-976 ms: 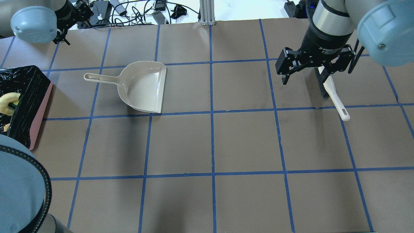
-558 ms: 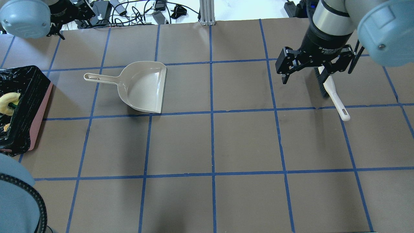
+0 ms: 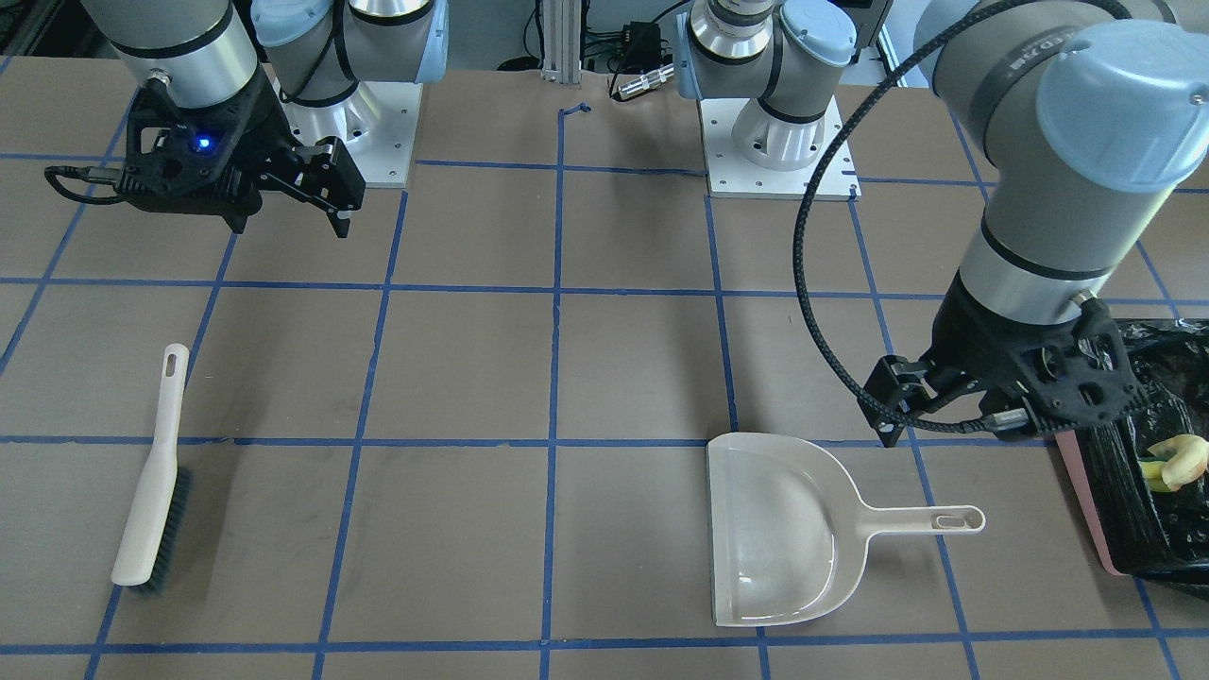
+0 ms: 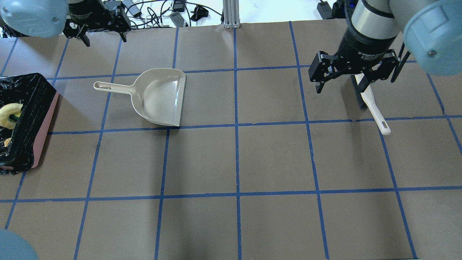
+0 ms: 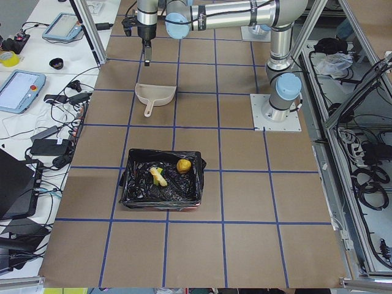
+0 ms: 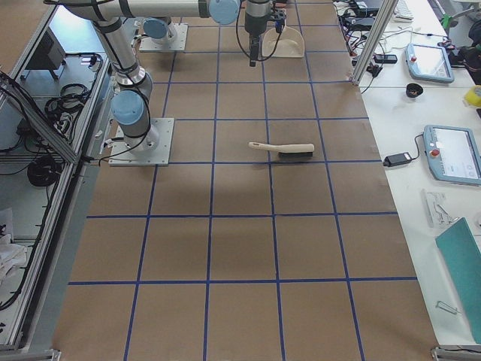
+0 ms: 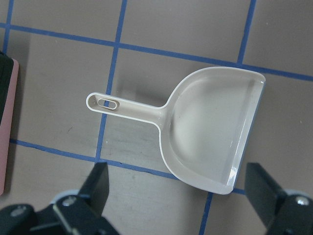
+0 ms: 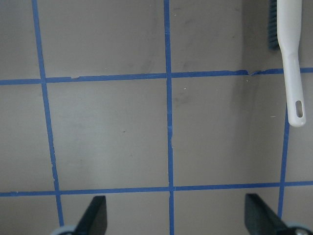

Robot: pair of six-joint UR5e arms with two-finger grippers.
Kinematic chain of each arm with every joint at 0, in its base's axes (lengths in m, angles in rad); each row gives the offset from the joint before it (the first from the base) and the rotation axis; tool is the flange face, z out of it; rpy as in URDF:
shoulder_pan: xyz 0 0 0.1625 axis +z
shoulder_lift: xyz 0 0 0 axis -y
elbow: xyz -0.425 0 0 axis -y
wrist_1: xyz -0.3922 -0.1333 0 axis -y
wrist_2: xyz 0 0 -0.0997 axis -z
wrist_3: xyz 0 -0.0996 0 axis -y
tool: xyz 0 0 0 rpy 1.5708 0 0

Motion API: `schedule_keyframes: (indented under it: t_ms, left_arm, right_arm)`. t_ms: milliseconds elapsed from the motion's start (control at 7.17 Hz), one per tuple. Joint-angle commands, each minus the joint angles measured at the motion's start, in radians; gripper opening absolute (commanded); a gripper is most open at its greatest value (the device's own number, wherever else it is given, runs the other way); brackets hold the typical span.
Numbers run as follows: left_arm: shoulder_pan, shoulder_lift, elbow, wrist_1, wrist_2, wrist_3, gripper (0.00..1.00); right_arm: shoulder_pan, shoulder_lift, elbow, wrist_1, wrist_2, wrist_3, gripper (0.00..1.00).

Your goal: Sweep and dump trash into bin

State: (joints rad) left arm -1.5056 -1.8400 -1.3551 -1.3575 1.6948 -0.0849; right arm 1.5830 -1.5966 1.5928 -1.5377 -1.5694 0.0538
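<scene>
Trash lies in the bin, on its black bag, nearest at the table's left end. Next comes the dustpan, flat, its handle toward the bin. The left gripper hangs raised by it, jaws wide apart. Farthest, the brush lies flat, with the right gripper raised near it, jaws apart too.

Ahead of your L gripper the dustpan lies flat on the surface, below its wide-set jaws. The bin wall stands past the handle end. Under the R gripper the surface is bare betw. the jaws. The brush lies off to one side.
</scene>
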Motion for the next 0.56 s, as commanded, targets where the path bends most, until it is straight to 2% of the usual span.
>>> schedule_keyframes:
  t_ms: [0,139,418]
  left_arm:
    - [-0.008,0.059,-0.001,-0.116,-0.067,0.065,1.00]
    - [-0.010,0.088,-0.007,-0.132,-0.114,0.127,1.00]
    - [-0.019,0.126,-0.042,-0.175,-0.113,0.132,1.00]
  right_arm:
    - [0.000,-0.011,0.000,0.001,0.002,0.035,1.00]
    - [0.000,-0.011,-0.001,0.001,0.000,0.034,1.00]
    - [0.000,-0.011,0.001,0.002,0.000,0.035,1.00]
